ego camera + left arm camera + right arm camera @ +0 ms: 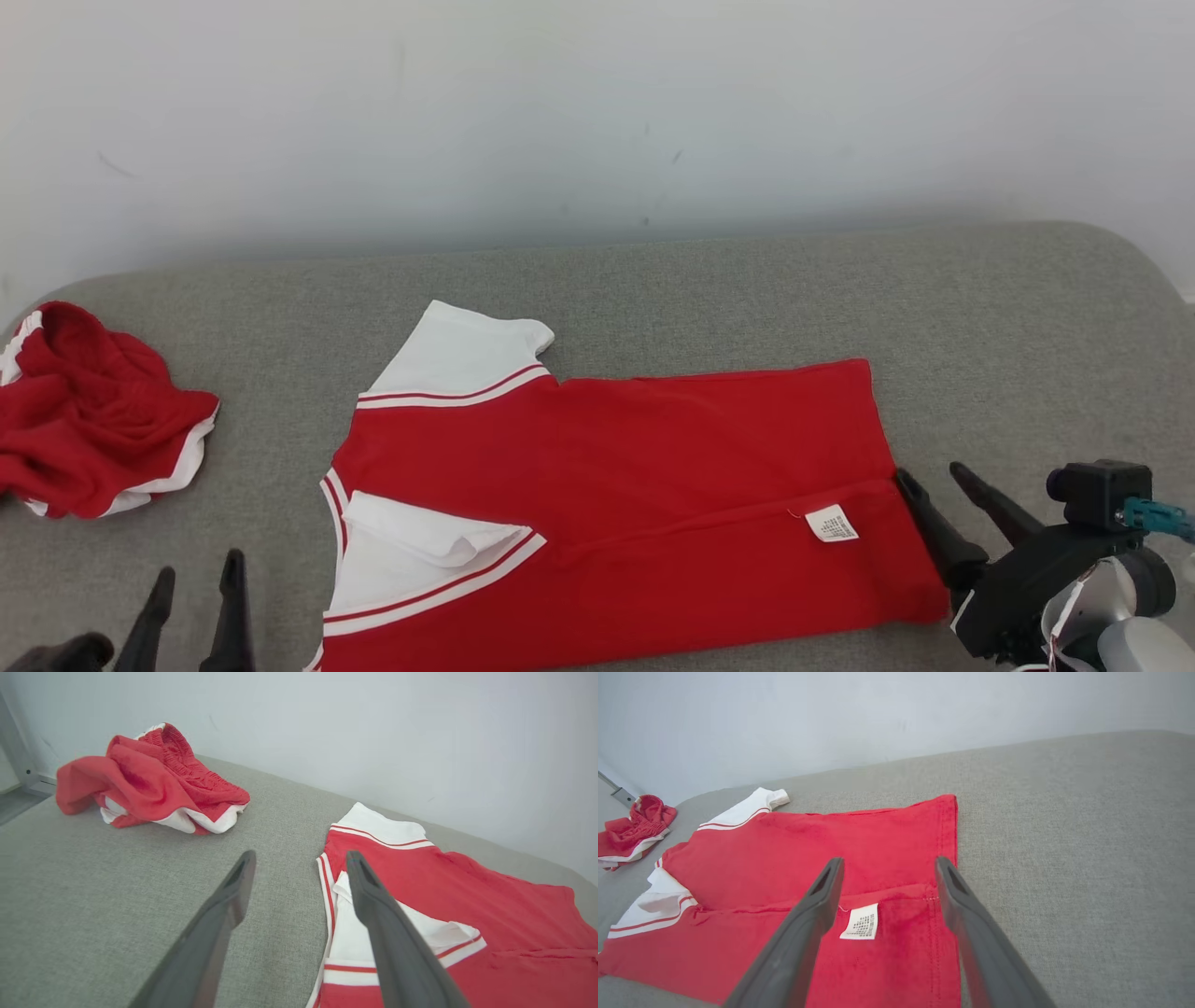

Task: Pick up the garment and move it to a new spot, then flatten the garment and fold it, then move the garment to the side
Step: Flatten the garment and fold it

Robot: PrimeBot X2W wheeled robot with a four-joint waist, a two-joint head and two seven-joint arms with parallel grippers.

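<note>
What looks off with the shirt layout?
The red shirt is folded unevenly: the near sleeve is tucked in over the body, while the far sleeve sticks out. The care label shows near the hem. A second red garment lies crumpled at the left.

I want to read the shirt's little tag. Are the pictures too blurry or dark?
Head view: soft even light, faint shadows, no glare; the small white care label on the flat red shirt with white sleeves is too tiny to read. Right wrist view: label bigger, but its print is fuzzy. Left wrist view: the left end effector looks stretched by the wide lens.
</note>
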